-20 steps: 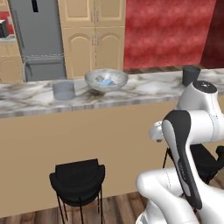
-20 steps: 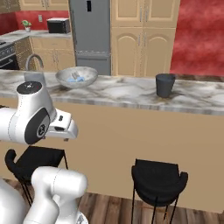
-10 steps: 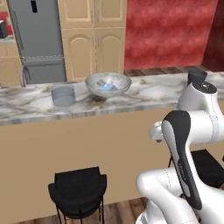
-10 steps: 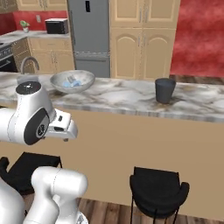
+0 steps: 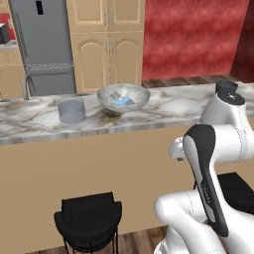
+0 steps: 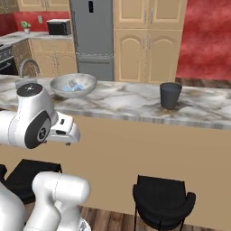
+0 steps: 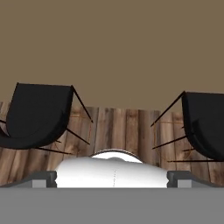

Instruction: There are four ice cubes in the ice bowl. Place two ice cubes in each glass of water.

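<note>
Nothing of the task looks done: the ice cubes (image 5: 120,100) lie in the ice bowl (image 5: 123,97) on the tabletop (image 5: 163,109), with the translucent glass of water (image 5: 71,110) just beside the bowl and the dark glass (image 6: 170,95) well apart from it. The pincer's state I cannot tell. No readable writing or brand shows anywhere.

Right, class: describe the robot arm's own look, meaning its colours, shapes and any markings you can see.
The arm is glossy white, built of rounded, bulbous links. A long dark charcoal strip runs down one link, bearing small pale lettering too tiny to read. In the right base view a round dark grey joint cap carries a small light emblem.
</note>
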Motion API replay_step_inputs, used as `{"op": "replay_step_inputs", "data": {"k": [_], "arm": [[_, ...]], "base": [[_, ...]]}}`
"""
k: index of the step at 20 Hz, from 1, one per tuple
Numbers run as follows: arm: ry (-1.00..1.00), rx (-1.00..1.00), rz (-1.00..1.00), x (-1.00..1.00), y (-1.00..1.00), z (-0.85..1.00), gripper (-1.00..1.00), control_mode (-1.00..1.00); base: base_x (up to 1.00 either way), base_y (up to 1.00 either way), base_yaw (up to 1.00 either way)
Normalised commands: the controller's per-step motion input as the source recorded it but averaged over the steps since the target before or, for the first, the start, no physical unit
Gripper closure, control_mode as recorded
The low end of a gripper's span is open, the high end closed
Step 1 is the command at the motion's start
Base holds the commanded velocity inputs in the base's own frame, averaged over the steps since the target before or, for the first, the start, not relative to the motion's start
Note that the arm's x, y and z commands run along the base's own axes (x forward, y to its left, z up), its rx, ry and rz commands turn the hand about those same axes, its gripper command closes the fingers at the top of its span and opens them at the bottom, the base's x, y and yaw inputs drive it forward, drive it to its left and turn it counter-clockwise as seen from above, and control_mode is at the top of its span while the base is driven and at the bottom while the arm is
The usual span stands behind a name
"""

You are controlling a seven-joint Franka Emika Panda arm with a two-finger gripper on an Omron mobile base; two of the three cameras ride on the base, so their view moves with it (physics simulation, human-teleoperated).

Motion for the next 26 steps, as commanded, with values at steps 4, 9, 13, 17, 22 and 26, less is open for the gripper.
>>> {"op": "replay_step_inputs", "data": {"k": [4, 9, 13, 17, 22, 26], "arm": [[0.00, 0.00, 0.00, 0.00, 0.00, 0.00, -1.00, 1.00], [0.00, 0.00, 0.00, 0.00, 0.00, 0.00, -1.00, 1.00], [0.00, 0.00, 0.00, 0.00, 0.00, 0.00, -1.00, 1.00], [0.00, 0.00, 0.00, 0.00, 0.00, 0.00, -1.00, 1.00], [0.00, 0.00, 0.00, 0.00, 0.00, 0.00, -1.00, 1.00], [0.00, 0.00, 0.00, 0.00, 0.00, 0.00, -1.00, 1.00]], "base": [[0.60, -0.15, 0.00], [0.57, -0.24, 0.07], [0.41, -0.54, 0.22], [0.38, -0.37, 0.13], [0.40, -0.02, 0.01], [0.38, 0.00, 0.00]]}}
